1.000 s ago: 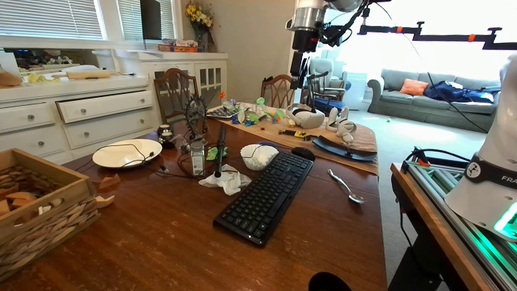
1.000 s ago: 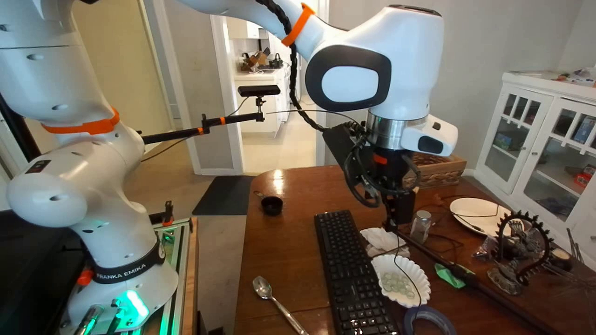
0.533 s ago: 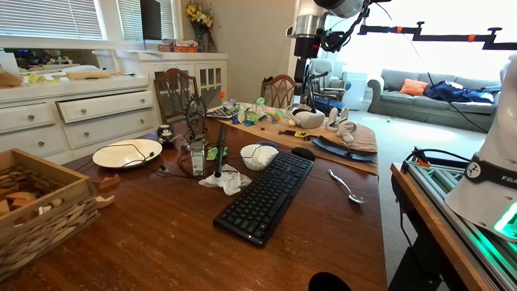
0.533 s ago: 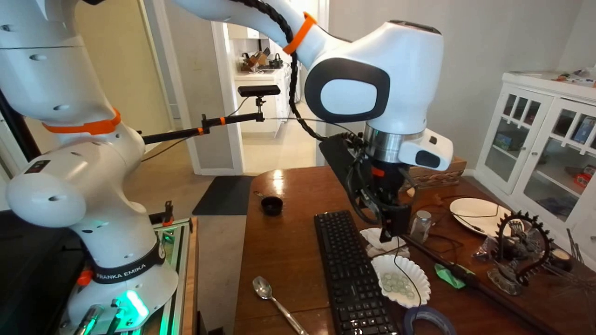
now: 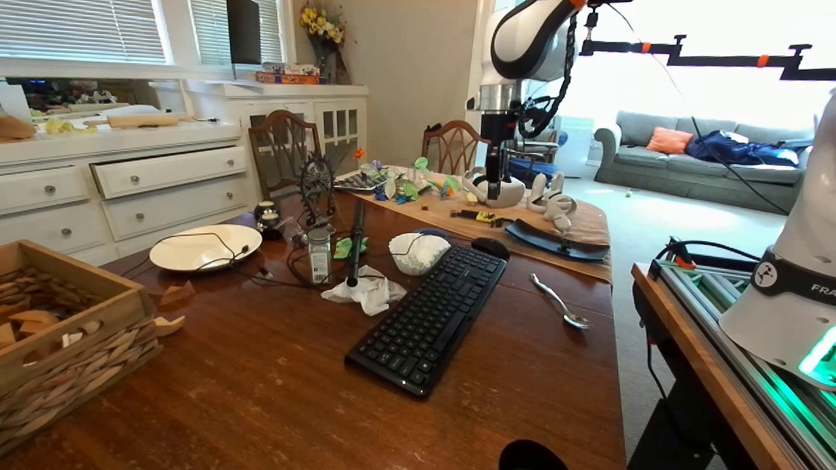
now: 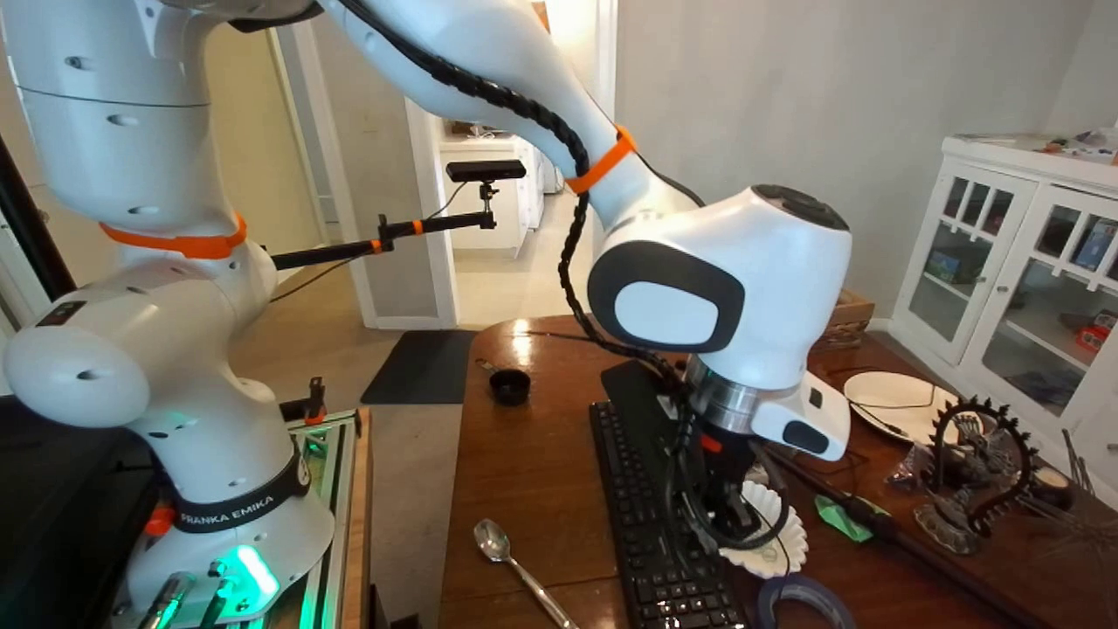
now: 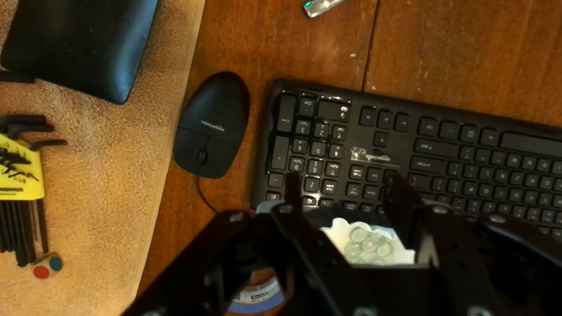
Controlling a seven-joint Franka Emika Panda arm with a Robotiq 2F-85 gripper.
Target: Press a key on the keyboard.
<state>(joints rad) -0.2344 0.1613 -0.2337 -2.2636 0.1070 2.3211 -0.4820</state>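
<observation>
The long black keyboard [image 5: 434, 313] lies flat on the wooden table. It shows in both exterior views, partly covered by the arm in an exterior view [image 6: 629, 498]. In the wrist view the number-pad end of the keyboard [image 7: 452, 138] lies under my fingertips. My gripper [image 7: 344, 186] is open and empty, its two dark fingers spread apart over the number-pad and navigation keys. In an exterior view my gripper [image 5: 495, 194] points down, raised above the keyboard's far end. Its fingertips are hidden behind the arm and cables in an exterior view.
A black mouse [image 7: 213, 125] lies beside the number-pad end. A white scalloped bowl [image 6: 793, 542] with clear glass pieces and a blue tape roll [image 7: 259, 303] are close to the keyboard. A spoon [image 5: 560, 301] lies on the other side. A black rod [image 5: 356, 251] and white tissue [image 5: 372, 294] are near.
The arm has come down. My gripper has moved from near the glass shaker and tissue toward the bowl and the keyboard's number-pad end. The keyboard has not moved.
</observation>
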